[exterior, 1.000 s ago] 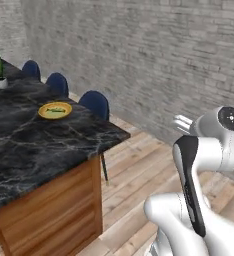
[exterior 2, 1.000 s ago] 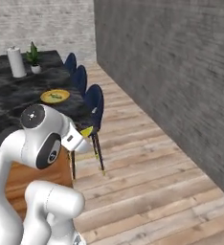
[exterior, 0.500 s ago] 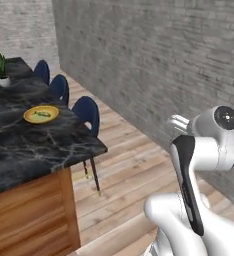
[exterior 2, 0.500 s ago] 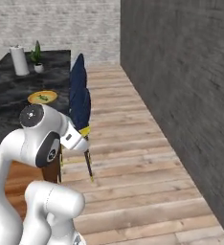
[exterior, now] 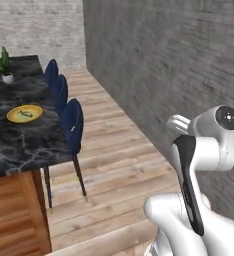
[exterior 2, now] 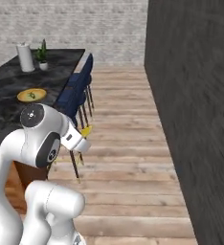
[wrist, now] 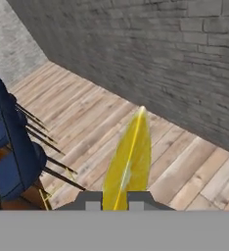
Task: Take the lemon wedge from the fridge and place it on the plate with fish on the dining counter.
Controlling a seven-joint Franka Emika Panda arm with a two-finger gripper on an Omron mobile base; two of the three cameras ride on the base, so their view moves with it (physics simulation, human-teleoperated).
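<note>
Yellow thing: that's the lemon wedge (wrist: pixel 129 162), pinched between the tool's (wrist: pixel 114 200) two dark tips, so it's up in the air riding with the arm, not on anything yet.
Tool state: pressed together on the wedge, thin edge sticking out past the tips. In the right base view you can just spot a bit of yellow at the end of the hand (exterior 2: pixel 86 130).
Wedge axis: long axis runs straight out along the tool, pointed end away from the hand, seen edge-on in the hand view. Looks like it was grabbed by the fat end, which I'd guess is why it sits so slim between the tips.
Why it's held out: arm is tucked high and close, probably just a carry pose while the base rolls over wooden floor.
Plate with fish (exterior: pixel 25 113): on the black marble surface (exterior: pixel 19 145), well apart from the tool, off to the left.
Chairs: blue chairs (exterior: pixel 71 125) along the counter's right side, to the right of the plate.
Plant: small potted plant (exterior: pixel 5 67) at the far end.
Left to do: my guess, get closer, reach over the counter, drop it.
</note>
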